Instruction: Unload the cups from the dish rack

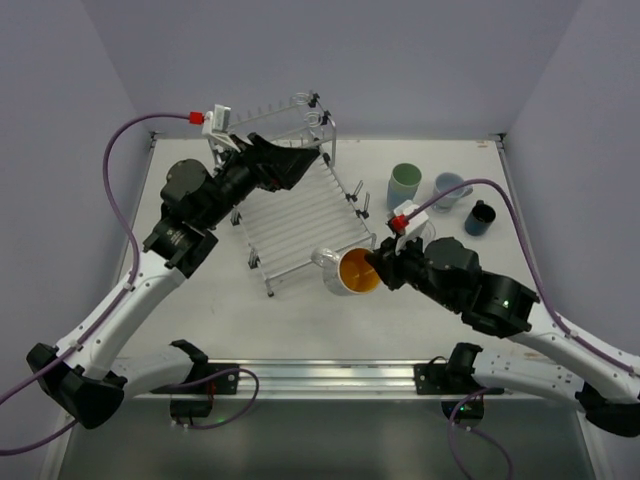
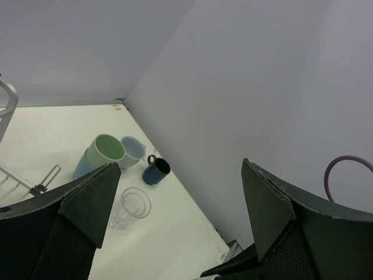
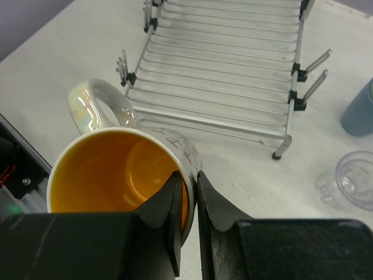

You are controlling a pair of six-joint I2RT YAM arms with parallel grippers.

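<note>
The silver wire dish rack (image 1: 300, 215) stands mid-table; the rods that show hold no cup. My right gripper (image 1: 375, 265) is shut on the rim of the white cup with the orange inside (image 1: 355, 270), one finger inside and one outside, just off the rack's front right corner. In the right wrist view the gripper (image 3: 187, 175) pinches the cup (image 3: 111, 175), handle to the left. My left gripper (image 1: 305, 158) is open and empty above the rack's back rail. A pale green tumbler (image 1: 404, 184), pale blue-grey mug (image 1: 450, 190) and dark blue mug (image 1: 481, 217) stand at the back right.
A clear glass (image 2: 129, 207) stands on the table in front of the tumbler; it also shows in the right wrist view (image 3: 348, 181). Purple walls close the table at the back and both sides. A metal rail (image 1: 320, 378) runs along the near edge.
</note>
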